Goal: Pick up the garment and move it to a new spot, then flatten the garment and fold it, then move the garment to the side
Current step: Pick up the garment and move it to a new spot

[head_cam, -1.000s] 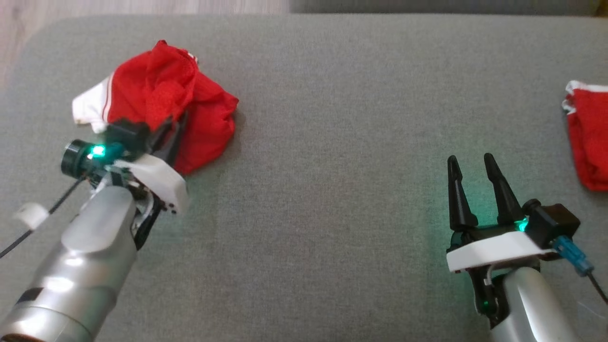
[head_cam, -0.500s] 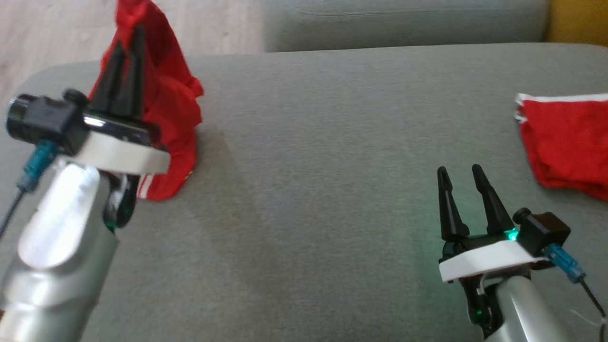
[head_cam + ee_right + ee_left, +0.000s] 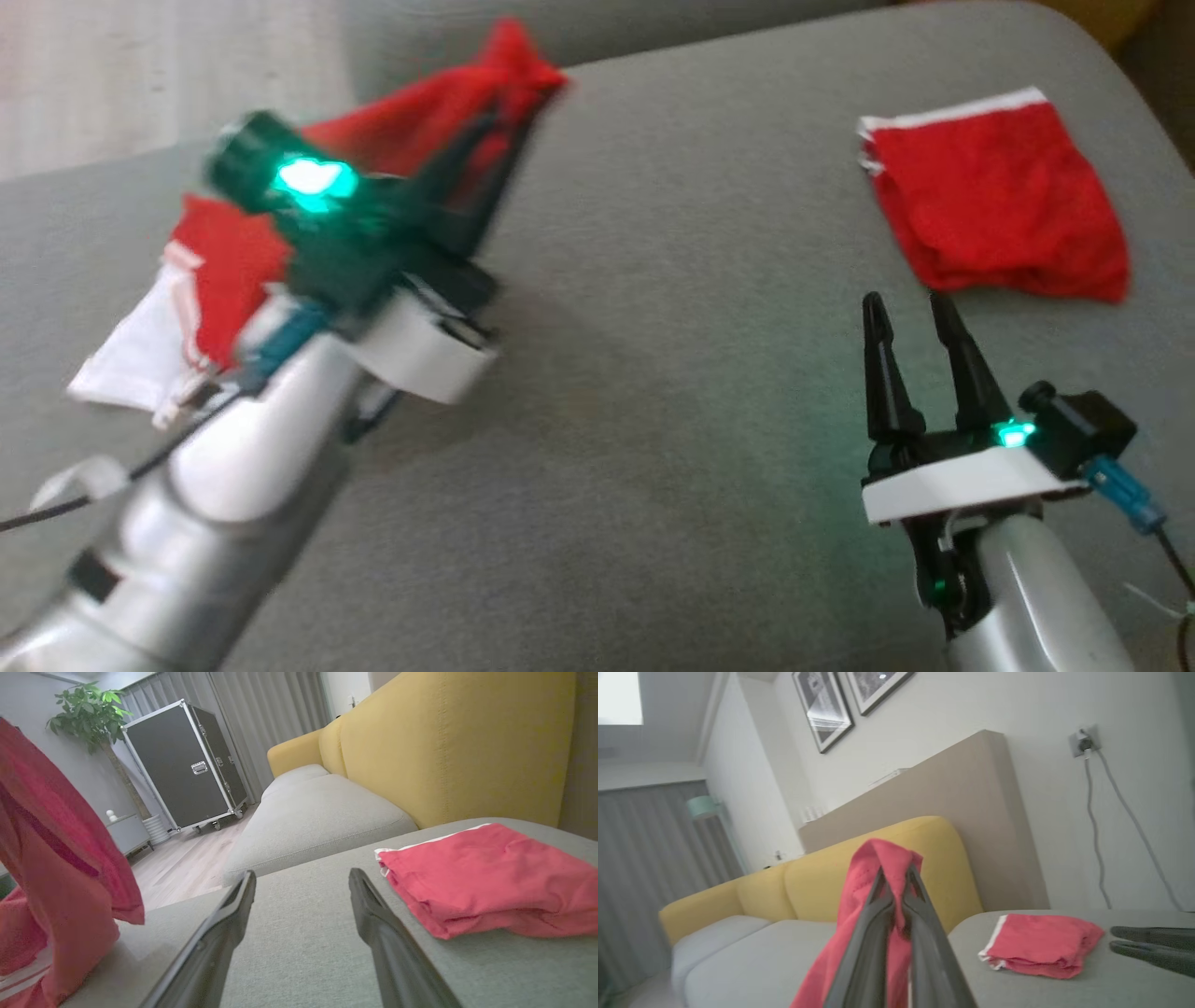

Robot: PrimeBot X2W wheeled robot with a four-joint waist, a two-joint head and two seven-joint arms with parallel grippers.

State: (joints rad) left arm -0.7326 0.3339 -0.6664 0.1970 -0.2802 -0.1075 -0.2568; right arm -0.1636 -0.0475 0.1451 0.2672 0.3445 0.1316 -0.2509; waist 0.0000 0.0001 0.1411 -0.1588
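Note:
A red garment with white trim (image 3: 224, 271) is lifted off the grey cushion (image 3: 653, 392) at the left, one end pinched in my left gripper (image 3: 509, 121), the rest trailing down to the cushion. In the left wrist view my left gripper (image 3: 896, 877) is shut on a bunched red fold (image 3: 882, 858). The hanging garment (image 3: 56, 868) fills the left side of the right wrist view. My right gripper (image 3: 910, 303) stands open at the lower right, with nothing between its fingers (image 3: 224, 924).
A second red garment (image 3: 994, 205), folded flat with a white edge, lies at the cushion's far right, just beyond my right gripper. A yellow sofa back (image 3: 458, 737) rises behind it. A black wheeled case (image 3: 187, 770) and a plant (image 3: 88, 709) stand across the wooden floor.
The left gripper lifted the red garment off the cushion and is carrying it rightward toward the middle. The head camera has shifted, bringing the folded garment further into view. The right gripper stayed open.

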